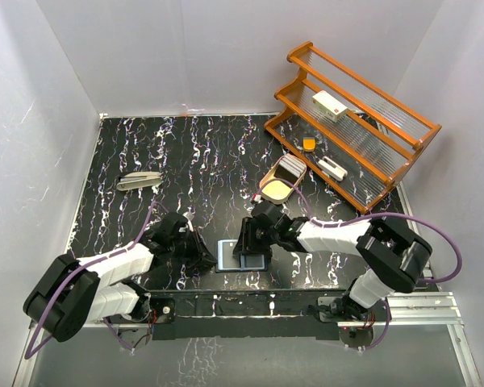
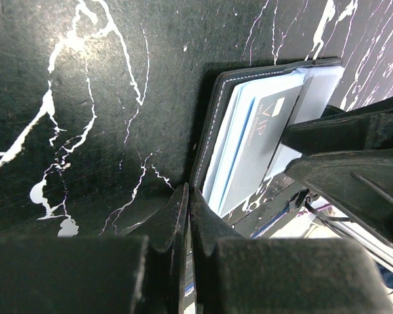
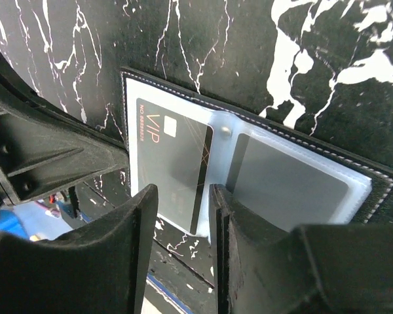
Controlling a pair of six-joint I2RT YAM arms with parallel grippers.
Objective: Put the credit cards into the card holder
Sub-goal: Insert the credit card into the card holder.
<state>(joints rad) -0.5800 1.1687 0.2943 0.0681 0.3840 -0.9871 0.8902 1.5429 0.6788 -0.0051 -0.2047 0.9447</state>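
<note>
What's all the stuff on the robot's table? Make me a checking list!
Surface: black marbled table.
Job's things: card holder lying open; credit cards tucked inside, dark VIP card on top.
Clutter: cream tray; small grey object; wooden rack holding a white box.
Grippers: left gripper closed to a slit at the holder's corner, grip unclear; right gripper open over the VIP card.
Cables: purple cables looping beside the arms.
Surroundings: plain white walls.
</note>
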